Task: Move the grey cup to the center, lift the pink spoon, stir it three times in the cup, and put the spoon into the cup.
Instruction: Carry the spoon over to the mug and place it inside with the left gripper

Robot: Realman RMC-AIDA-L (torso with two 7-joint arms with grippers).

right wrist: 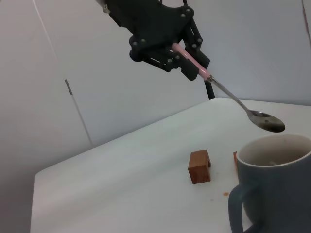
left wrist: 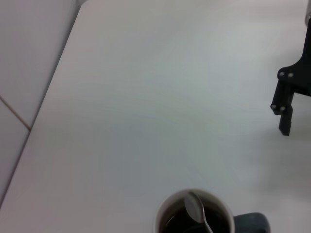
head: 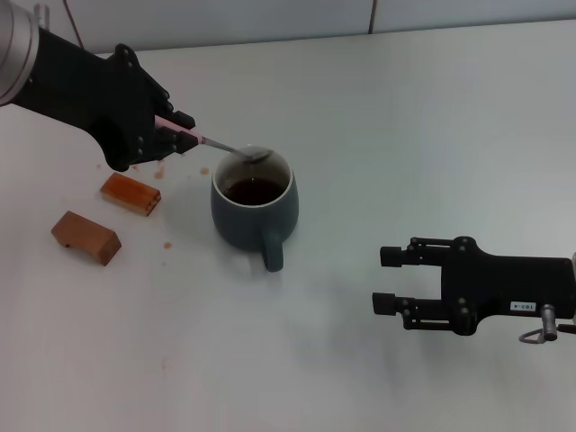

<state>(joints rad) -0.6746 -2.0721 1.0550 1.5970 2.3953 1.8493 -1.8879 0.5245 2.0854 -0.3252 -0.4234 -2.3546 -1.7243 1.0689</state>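
Observation:
The grey cup (head: pixel 253 206) stands near the table's middle with dark liquid inside, its handle toward me; it also shows as the cup (right wrist: pixel 274 182) and the cup (left wrist: pixel 194 216). My left gripper (head: pixel 184 137) is shut on the pink spoon (head: pixel 216 144) by its pink handle. The silver bowl hovers just above the cup's far rim, clear of the liquid, as the spoon (right wrist: pixel 228 94) shows in the right wrist view. My right gripper (head: pixel 387 279) hovers open above the table to the right of the cup, holding nothing.
Two brown blocks (head: pixel 130 193) (head: pixel 85 237) lie on the table left of the cup, under the left arm. Small brown drips (head: pixel 166 243) spot the white table (head: pixel 360 135) near them.

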